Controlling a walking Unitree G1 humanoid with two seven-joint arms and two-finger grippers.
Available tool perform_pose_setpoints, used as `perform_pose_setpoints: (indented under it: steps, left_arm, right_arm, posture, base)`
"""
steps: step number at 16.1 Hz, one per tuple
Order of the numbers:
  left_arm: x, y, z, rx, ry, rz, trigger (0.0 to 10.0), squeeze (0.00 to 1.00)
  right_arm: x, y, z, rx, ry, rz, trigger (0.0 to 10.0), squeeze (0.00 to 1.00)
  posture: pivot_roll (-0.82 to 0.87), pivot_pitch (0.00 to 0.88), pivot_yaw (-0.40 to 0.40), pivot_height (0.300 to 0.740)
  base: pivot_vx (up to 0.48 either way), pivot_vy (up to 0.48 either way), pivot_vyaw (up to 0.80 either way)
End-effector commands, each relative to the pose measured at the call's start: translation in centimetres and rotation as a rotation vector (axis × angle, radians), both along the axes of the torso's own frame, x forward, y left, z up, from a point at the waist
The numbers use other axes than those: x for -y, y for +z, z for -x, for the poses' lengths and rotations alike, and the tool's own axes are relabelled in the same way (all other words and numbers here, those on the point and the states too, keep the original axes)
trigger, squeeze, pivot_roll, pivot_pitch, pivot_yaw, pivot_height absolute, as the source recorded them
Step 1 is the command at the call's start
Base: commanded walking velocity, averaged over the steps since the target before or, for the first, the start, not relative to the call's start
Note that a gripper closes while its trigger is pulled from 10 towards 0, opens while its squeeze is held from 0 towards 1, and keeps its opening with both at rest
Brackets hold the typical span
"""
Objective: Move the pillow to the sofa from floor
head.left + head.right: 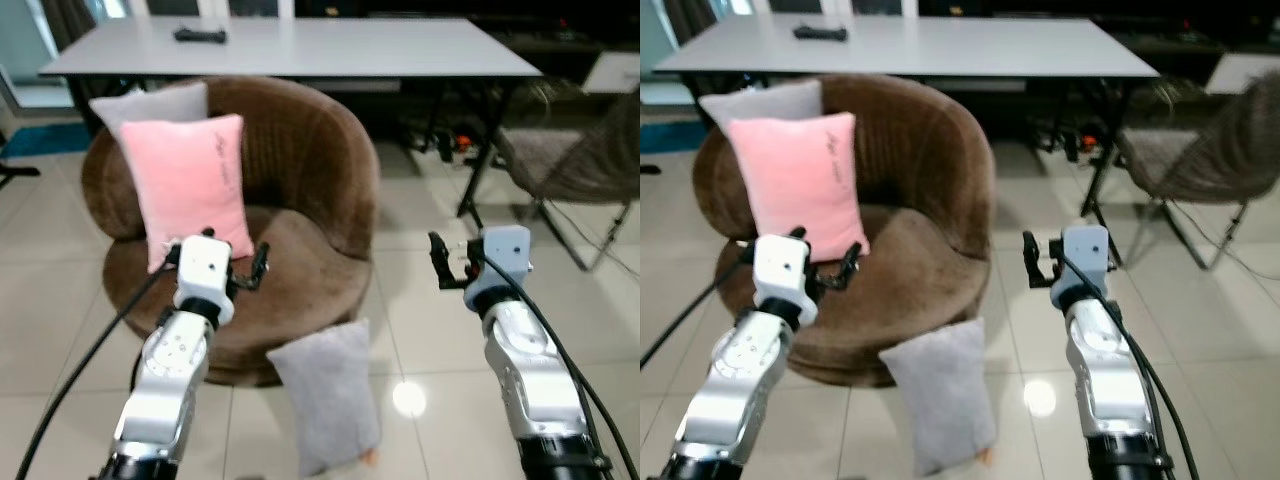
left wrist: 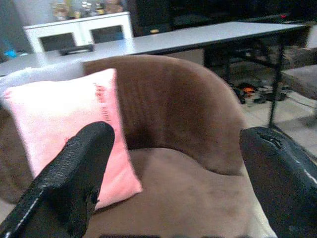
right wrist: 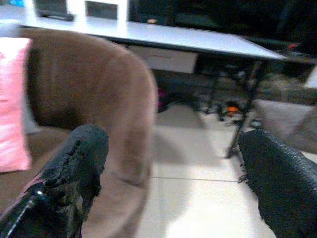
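Note:
A grey pillow [image 1: 328, 392] stands on the tiled floor, leaning against the front of the round brown sofa chair [image 1: 320, 170]. A pink pillow [image 1: 187, 183] and another grey pillow [image 1: 150, 103] rest against the chair's back. My left gripper [image 1: 215, 258] is open and held over the chair's seat, above and left of the floor pillow. My right gripper [image 1: 452, 262] is open too, raised over the floor to the right of the chair. Both hold nothing. The left wrist view looks at the pink pillow [image 2: 64, 119] and the seat [image 2: 183, 198].
A long white table [image 1: 300, 45] with a dark remote [image 1: 200, 35] stands behind the chair. A wicker chair [image 1: 570, 160] with metal legs is at the right. Cables lie under the table. Tiled floor [image 1: 430, 330] is open to the right of the sofa chair.

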State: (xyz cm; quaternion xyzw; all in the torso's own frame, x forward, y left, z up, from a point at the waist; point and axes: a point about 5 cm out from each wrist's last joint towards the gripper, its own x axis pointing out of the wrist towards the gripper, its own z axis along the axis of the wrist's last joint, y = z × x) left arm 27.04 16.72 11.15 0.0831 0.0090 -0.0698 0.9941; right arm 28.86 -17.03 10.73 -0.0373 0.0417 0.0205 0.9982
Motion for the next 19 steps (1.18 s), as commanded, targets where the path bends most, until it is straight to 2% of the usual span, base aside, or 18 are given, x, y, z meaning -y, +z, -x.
perform_pose_setpoints:
  steps: [1,7,9,12,19]
  left_arm:
    - [0.03,0.35,-0.13,0.016,-0.003,-0.006,10.0,0.27]
    - [0.07,0.28,-0.11,0.016,-0.005,-0.011,10.0,0.27]
    - [0.05,0.27,-0.11,0.018,0.007,0.019,10.0,0.25]
    - [0.06,0.41,-0.2,0.033,0.007,-0.009,10.0,0.27]
    - [0.02,0.27,-0.23,0.027,0.011,-0.027,10.0,0.27]
  right_arm:
    - [-0.23,0.54,-0.21,0.023,0.017,0.017,10.0,0.0]
    - [-0.17,0.45,-0.19,0.026,0.02,0.026,10.0,0.0]
    - [-0.25,0.43,-0.23,0.028,0.025,0.032,10.0,0.0]
    - [-0.57,0.68,-0.39,0.046,0.057,0.078,10.0,0.0]
    - [-0.85,0.63,-0.59,0.049,0.073,0.081,10.0,0.0]
  posture:
    - [0.03,0.0,-0.011,0.74]
    - [0.03,0.0,-0.011,0.74]
    - [0.03,0.0,-0.012,0.74]
    - [0.03,0.0,-0.014,0.74]
    - [0.03,0.0,-0.018,0.74]
  base:
    - [0.345,0.0,0.0]
    - [0.346,0.0,0.0]
    - [0.0,0.0,0.0]
    - [0.0,0.0,0.0]
    - [0.0,-0.4,0.8]
